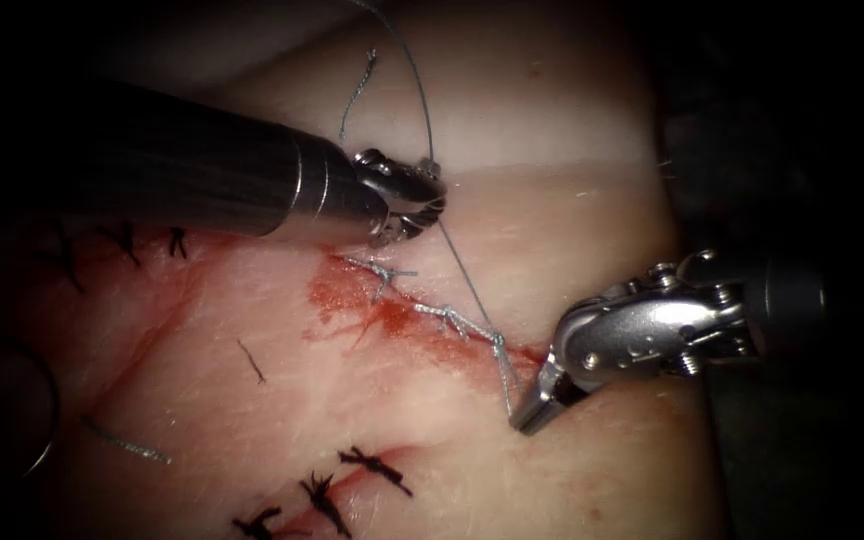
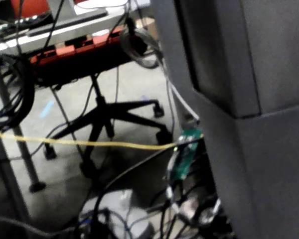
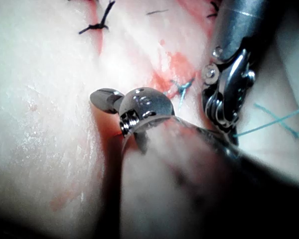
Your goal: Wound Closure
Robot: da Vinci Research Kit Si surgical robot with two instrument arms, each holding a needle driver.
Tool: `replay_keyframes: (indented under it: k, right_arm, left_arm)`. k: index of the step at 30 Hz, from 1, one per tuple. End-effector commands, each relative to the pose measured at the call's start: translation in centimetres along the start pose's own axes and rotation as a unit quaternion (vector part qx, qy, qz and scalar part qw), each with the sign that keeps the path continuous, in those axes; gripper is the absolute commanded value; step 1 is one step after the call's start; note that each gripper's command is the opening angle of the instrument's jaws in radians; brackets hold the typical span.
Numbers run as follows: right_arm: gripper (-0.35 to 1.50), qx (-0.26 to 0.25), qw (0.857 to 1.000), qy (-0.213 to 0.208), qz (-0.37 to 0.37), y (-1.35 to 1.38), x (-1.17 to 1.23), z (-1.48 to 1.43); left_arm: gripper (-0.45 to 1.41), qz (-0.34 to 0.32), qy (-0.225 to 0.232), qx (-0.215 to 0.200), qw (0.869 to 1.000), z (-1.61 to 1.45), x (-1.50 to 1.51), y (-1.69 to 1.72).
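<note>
Thread (image 1: 460,268) runs taut from my left claw (image 1: 414,205), clamped on it above the cut (image 1: 432,318), past several knotted stitches to my right claw (image 1: 537,410), seemingly pinching it at the cut's unclosed right end; I cannot spot the needle

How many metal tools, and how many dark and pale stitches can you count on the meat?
Metal tools: 2, left tool, right tool
Pale knots along the cut: 3, including
Dark stitches: about 6, including
Total: about 11

The left tool grips the thread.
</note>
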Motion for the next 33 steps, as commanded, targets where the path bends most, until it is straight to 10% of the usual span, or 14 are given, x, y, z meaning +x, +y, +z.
replay_keyframes:
  k: [1,2,3,9,11,12,14,15,16,19,23,27,33]
  right_arm:
    - [0.26,-0.047,0.998,-0.002,0.039,0.11,0.05,-0.09]
    - [0.99,-0.14,0.984,-0.01,0.11,0.13,0.13,-0.36]
    - [1.25,-0.198,0.968,-0.016,0.156,0.12,0.2,-0.52]
    - [1.16,-0.288,0.901,-0.009,0.323,0.04,0.58,-1.02]
    - [0.71,-0.319,0.851,-0.002,0.416,0.03,0.88,-1.14]
    - [0.71,-0.319,0.851,-0.002,0.416,0.03,0.88,-1.14]
    - [0.04,-0.347,0.756,0.018,0.554,0.0,1.11,-1.06]
    - [0.0,-0.391,0.665,0.011,0.637,0.02,1.31,-0.83]
    - [0.0,-0.391,0.665,0.011,0.637,0.02,1.31,-0.83]
    - [0.17,-0.425,0.589,-0.013,0.687,0.11,1.37,-0.45]
    - [0.88,-0.448,0.564,-0.026,0.694,0.19,1.11,-0.13]
    - [1.15,-0.465,0.548,-0.033,0.694,0.25,0.79,-0.07]
    - [0.93,-0.444,0.541,-0.043,0.713,0.19,0.51,-0.02]
  left_arm:
    - [-0.45,-0.004,-0.006,-0.01,1.0,-0.01,-0.01,0.08]
    - [-0.45,-0.013,-0.017,-0.029,0.999,-0.22,-0.01,0.19]
    - [-0.45,-0.015,-0.023,-0.042,0.999,-0.36,0.0,0.25]
    - [-0.45,-0.02,-0.031,-0.063,0.997,-0.6,0.0,0.36]
    - [-0.45,-0.019,-0.033,-0.068,0.997,-0.59,-0.01,0.37]
    - [-0.45,-0.019,-0.033,-0.068,0.997,-0.59,-0.01,0.37]
    - [-0.45,-0.016,-0.033,-0.071,0.997,-0.58,-0.02,0.37]
    - [-0.45,-0.022,-0.035,-0.071,0.997,-0.58,-0.03,0.37]
    - [-0.45,-0.022,-0.035,-0.071,0.997,-0.58,-0.03,0.37]
    - [-0.45,-0.022,-0.035,-0.071,0.997,-0.57,-0.02,0.37]
    - [-0.45,-0.021,-0.035,-0.071,0.997,-0.57,-0.02,0.37]
    - [-0.45,-0.021,-0.035,-0.071,0.997,-0.56,-0.01,0.37]
    - [-0.45,-0.021,-0.034,-0.071,0.997,-0.54,-0.03,0.37]
